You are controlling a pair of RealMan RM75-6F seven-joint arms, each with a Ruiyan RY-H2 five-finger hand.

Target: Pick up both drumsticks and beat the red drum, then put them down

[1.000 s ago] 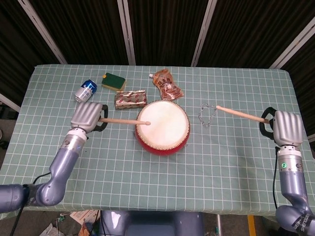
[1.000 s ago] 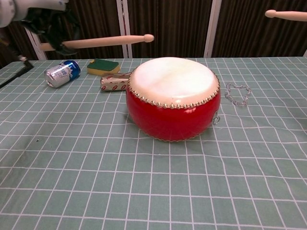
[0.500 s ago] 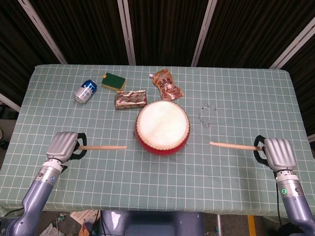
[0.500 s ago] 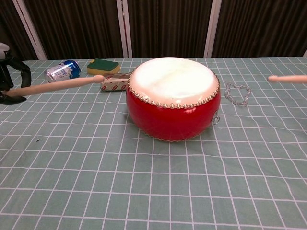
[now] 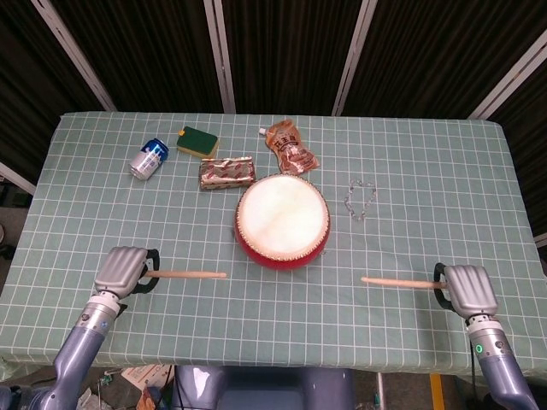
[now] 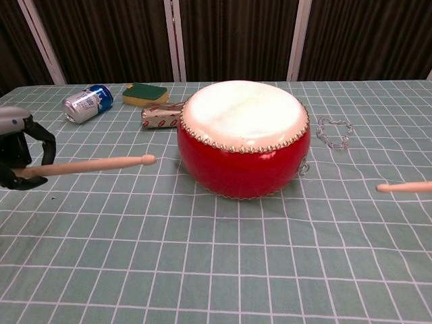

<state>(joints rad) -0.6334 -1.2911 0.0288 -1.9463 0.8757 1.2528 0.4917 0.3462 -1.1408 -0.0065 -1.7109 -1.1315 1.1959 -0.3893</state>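
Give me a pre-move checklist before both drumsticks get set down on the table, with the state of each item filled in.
1. Left hand grips left drumstick: ok.
2. Right hand grips right drumstick: ok.
3. Both sticks off the red drum, one on each side: ok.
4. Cloth under each stick bare of clutter; chain and can lie farther back: ok.
5. Sticks touching the table: not yet.

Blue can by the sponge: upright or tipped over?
Tipped over. The blue can lies on its side on the tablecloth, its silver end facing the camera in the chest view, left of the green sponge.
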